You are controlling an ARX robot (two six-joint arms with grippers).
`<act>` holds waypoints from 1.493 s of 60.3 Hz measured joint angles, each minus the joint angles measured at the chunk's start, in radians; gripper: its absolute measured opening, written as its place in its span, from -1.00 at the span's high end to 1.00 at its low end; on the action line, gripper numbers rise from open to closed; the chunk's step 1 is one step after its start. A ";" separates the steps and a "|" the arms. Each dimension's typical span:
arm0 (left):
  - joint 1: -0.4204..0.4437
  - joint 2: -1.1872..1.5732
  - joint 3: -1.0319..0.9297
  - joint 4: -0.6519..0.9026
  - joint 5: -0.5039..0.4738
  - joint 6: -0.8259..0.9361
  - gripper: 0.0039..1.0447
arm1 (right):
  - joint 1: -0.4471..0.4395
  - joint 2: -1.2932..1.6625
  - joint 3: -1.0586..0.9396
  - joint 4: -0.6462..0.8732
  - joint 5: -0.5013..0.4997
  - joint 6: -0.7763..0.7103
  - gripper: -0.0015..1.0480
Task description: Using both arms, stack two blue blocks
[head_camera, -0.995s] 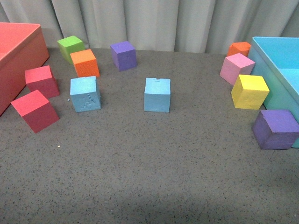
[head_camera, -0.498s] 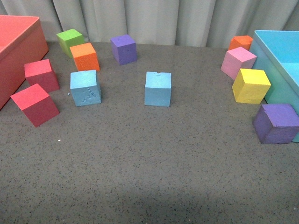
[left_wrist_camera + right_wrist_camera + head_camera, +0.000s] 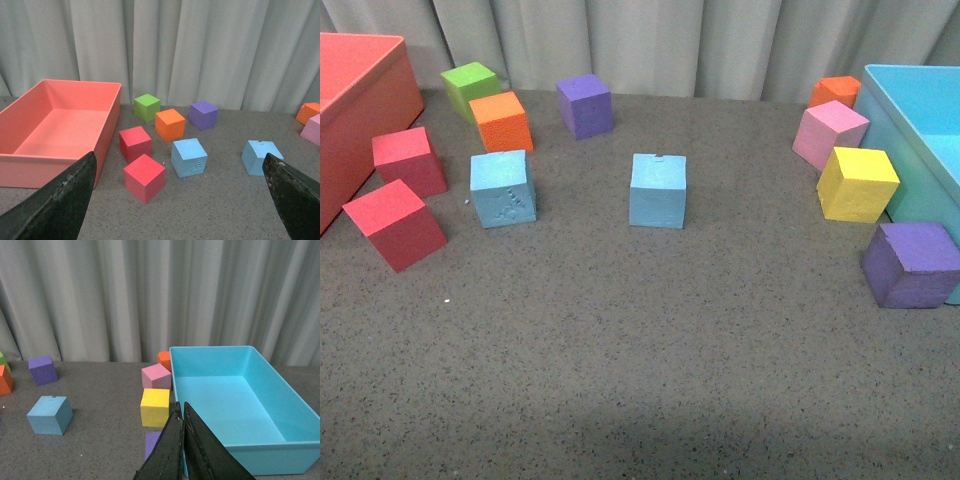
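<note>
1. The two blue blocks sat unstacked on the grey speckled worktop (image 3: pixel 640 380), well apart from each other, and neither hand touched them.
2. The marked blue block (image 3: pixel 503 188) was a matte light sky-blue cube with faint embossed marks on its front face. It stood toward the robot's left, just in front of the orange cube (image 3: pixel 501 121) and near the two red cubes (image 3: pixel 395 224).
3. The plain blue block (image 3: pixel 658 190) had the same colour and size, with a small notch at its top rear edge. It stood alone near the middle of the worktop.
4. The left hand (image 3: pixel 179 157) was spread wide open and held nothing. In the left wrist view, both blue blocks showed between its fingers (image 3: pixel 65 200).
5. The right hand (image 3: pixel 181 412) had its fingers pressed together with nothing between them. It hung by the turquoise bin (image 3: pixel 240 460).
6. Neither hand appeared in the front view.
</note>
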 joint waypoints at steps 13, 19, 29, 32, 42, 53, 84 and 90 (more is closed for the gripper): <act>0.000 0.000 0.000 0.000 0.000 0.000 -0.88 | 0.000 -0.092 0.000 -0.090 0.000 0.000 0.98; 0.000 0.000 0.000 0.000 0.000 0.000 -0.88 | 0.000 -0.122 0.000 -0.121 0.000 0.000 0.98; 0.000 0.000 0.000 0.000 0.000 0.000 -0.88 | 0.000 -0.163 0.000 -0.161 0.000 0.000 0.98; 0.000 0.000 0.000 0.000 0.000 0.000 -0.88 | 0.000 -0.174 0.000 -0.172 0.000 0.000 0.98; 0.000 0.000 0.000 0.000 0.000 0.000 -0.88 | 0.000 -0.340 0.000 -0.346 -0.003 0.000 0.98; 0.000 0.000 0.000 0.000 0.000 0.000 -0.88 | 0.000 -0.346 0.000 -0.351 -0.003 0.000 0.85; -0.007 0.010 0.004 -0.016 -0.017 -0.006 -0.88 | 0.000 -0.346 0.000 -0.351 -0.003 0.001 -0.85; -0.028 0.257 0.059 -0.040 -0.159 -0.082 -0.88 | 0.000 -0.347 0.000 -0.351 -0.003 0.000 -0.81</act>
